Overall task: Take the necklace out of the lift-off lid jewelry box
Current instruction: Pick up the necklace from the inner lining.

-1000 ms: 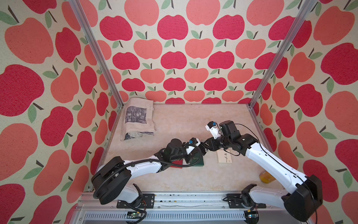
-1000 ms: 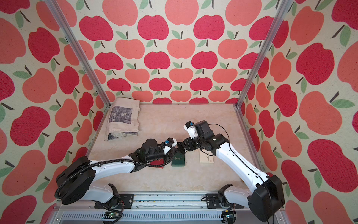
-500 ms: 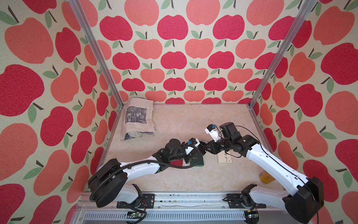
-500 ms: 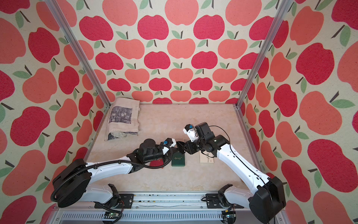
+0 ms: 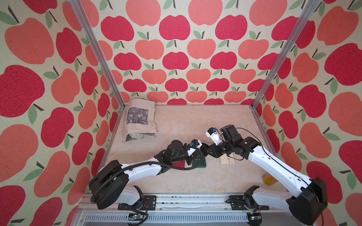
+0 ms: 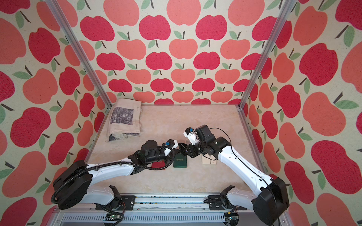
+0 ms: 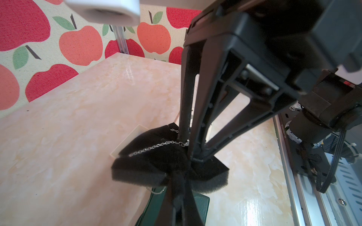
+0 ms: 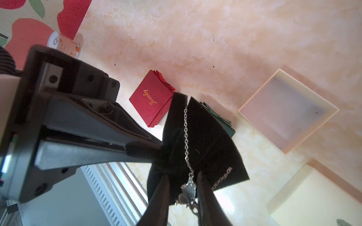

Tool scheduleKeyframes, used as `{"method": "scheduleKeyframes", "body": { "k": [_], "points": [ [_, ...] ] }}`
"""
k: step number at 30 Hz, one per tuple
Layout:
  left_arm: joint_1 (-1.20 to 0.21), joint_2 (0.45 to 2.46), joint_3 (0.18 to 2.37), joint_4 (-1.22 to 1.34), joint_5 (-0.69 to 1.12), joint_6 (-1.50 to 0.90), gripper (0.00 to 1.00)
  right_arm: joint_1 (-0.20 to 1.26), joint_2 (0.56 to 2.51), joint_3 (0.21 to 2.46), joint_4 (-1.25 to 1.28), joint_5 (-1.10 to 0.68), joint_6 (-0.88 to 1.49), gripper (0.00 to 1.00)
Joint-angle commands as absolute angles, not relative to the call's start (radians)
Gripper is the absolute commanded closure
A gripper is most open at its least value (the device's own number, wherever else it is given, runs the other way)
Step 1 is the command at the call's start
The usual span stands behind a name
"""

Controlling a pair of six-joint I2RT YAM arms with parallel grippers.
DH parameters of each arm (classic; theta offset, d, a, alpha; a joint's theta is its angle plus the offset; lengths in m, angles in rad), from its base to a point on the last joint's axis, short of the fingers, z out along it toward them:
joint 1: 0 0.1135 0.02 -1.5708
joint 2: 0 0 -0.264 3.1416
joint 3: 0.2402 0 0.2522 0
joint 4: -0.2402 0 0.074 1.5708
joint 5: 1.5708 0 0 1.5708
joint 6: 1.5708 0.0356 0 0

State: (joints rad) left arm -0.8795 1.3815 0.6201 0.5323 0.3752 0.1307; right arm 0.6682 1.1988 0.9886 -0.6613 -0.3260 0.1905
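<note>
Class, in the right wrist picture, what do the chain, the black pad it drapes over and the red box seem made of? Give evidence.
The chain looks metal: silvery, polished, fine links glinting. The black pad looks like soft foam, perhaps velvet-faced: matte, fuzzy-edged, folded. The red box is probably textured card or leatherette: grained matte surface, gold lettering.

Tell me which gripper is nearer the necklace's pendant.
Right. The right gripper straddles the pendant, a finger each side; the left gripper clamps the black foam pad at its edge, apart from the pendant.
</note>
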Motion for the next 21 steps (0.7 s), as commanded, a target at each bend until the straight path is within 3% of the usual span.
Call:
{"method": "scheduleKeyframes", "body": {
  "k": [1,12,21],
  "points": [
    [-0.885,1.365,0.607,0.544,0.384,0.153,1.0,0.681,1.206,0.977,-0.693,-0.309,0.184,0.76],
    [-0.885,1.367,0.604,0.545,0.382,0.152,1.0,0.691,1.206,0.99,-0.69,-0.306,0.19,0.84],
    [-0.887,1.361,0.604,0.519,0.392,0.147,1.0,0.657,1.174,1.045,-0.674,-0.256,0.211,0.86]
  ]
}}
